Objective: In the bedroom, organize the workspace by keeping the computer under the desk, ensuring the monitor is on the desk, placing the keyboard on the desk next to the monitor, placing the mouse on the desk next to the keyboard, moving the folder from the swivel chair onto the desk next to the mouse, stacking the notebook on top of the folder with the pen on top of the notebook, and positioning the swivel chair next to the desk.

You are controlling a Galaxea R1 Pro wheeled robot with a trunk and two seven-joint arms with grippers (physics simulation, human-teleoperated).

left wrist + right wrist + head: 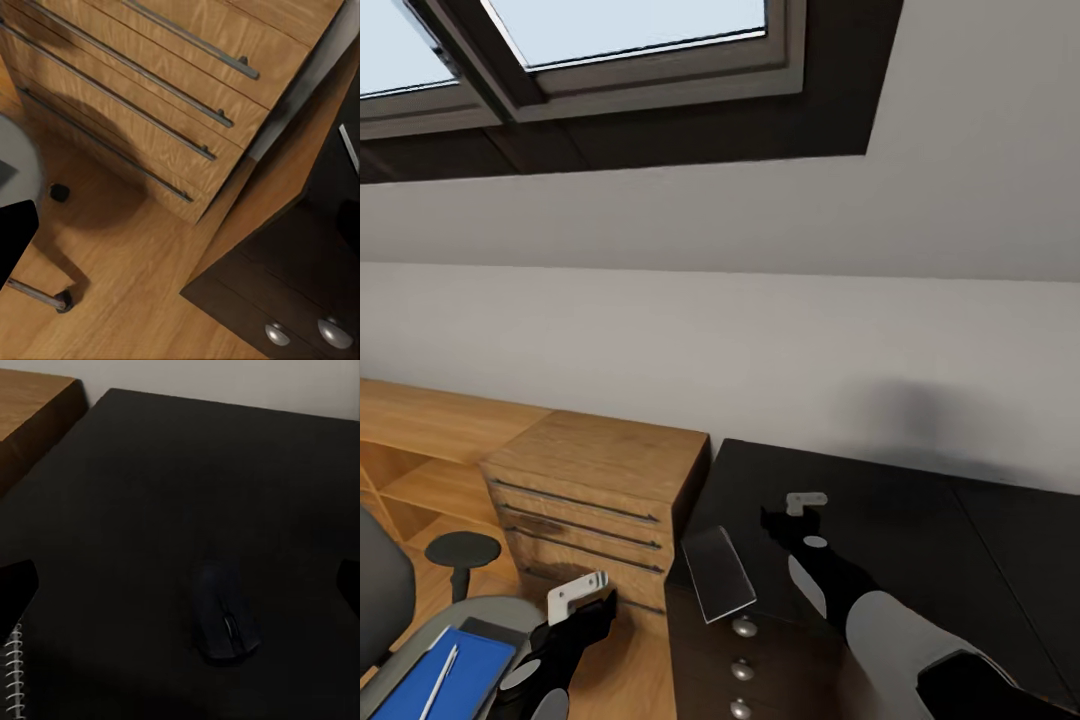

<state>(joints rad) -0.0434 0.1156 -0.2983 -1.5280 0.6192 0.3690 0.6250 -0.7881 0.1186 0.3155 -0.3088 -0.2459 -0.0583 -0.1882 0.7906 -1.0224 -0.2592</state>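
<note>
Right tool (805, 503) open above mouse (223, 617) on desk (960, 540); left tool's (578, 592) state unclear

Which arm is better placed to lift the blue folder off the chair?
Probably the left. Its tool hangs just beside the folder on the chair, while the right tool is over the desk above the mouse.

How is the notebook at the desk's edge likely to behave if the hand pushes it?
The notebook looks thin and glossy, so it would probably slide easily on the smooth desk. Its corner seems to overhang the front edge, so an outward push might tip it off.
</note>
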